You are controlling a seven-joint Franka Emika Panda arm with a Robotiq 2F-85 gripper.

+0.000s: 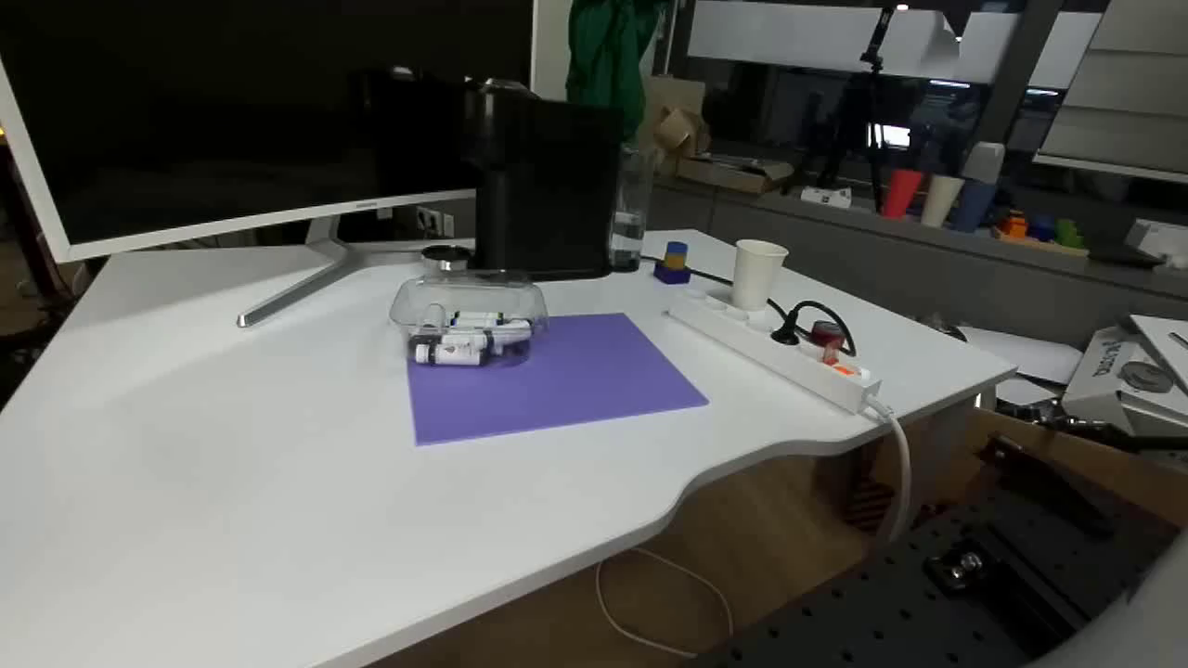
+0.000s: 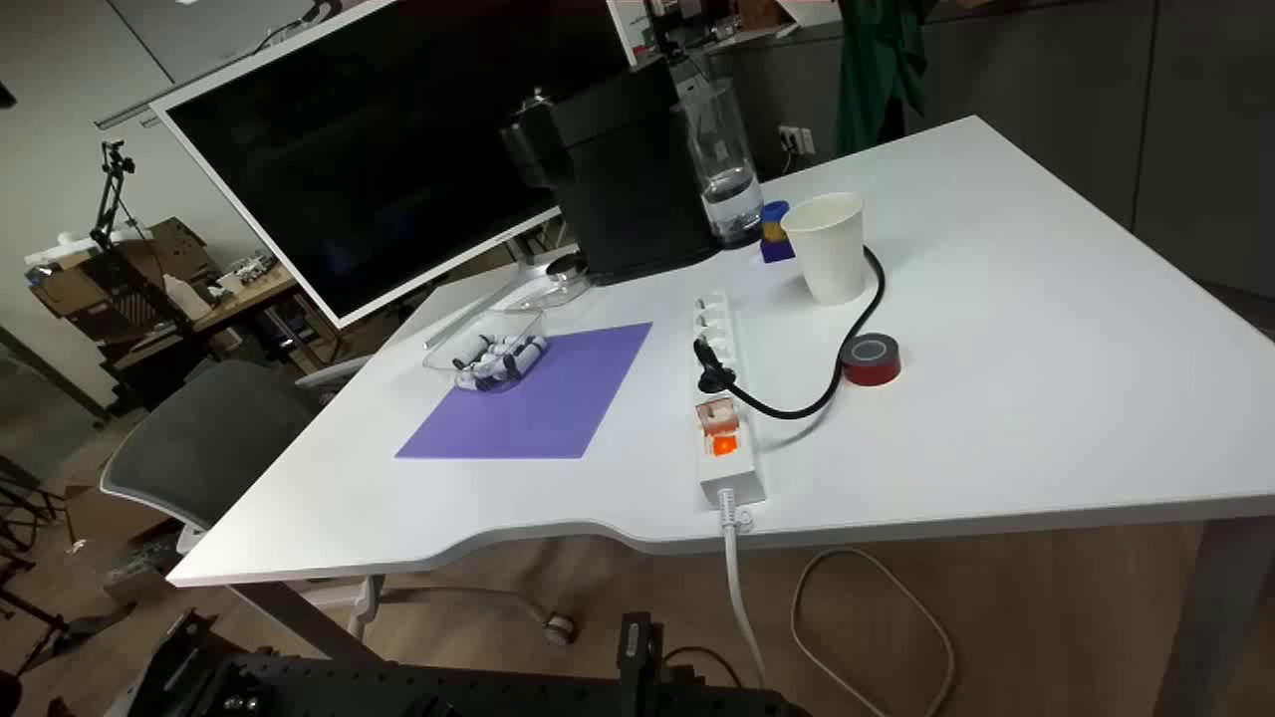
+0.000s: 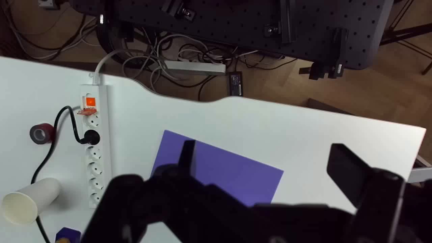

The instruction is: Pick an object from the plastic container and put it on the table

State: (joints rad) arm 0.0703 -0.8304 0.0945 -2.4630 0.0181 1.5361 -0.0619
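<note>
The clear plastic container (image 1: 469, 295) stands on the purple mat's far left corner and partly on the white table (image 1: 232, 482). It also shows in an exterior view (image 2: 510, 324). It holds several small white bottles with dark ends (image 1: 452, 354), lying jumbled (image 2: 498, 364). The purple mat (image 1: 575, 394) lies flat on the table. In the wrist view my gripper (image 3: 263, 148) is open, its fingers wide apart with nothing between them. It is high above the table (image 3: 303, 135) and mat (image 3: 233, 175). The container does not show in the wrist view. The gripper is out of both exterior views.
A white power strip (image 1: 770, 354) with a black plug and cable lies right of the mat. A white cup (image 2: 829, 249), a red tape roll (image 2: 871, 360) and small coloured blocks (image 1: 674, 263) stand nearby. A black machine (image 1: 552, 186) and a large monitor (image 1: 232, 111) stand behind.
</note>
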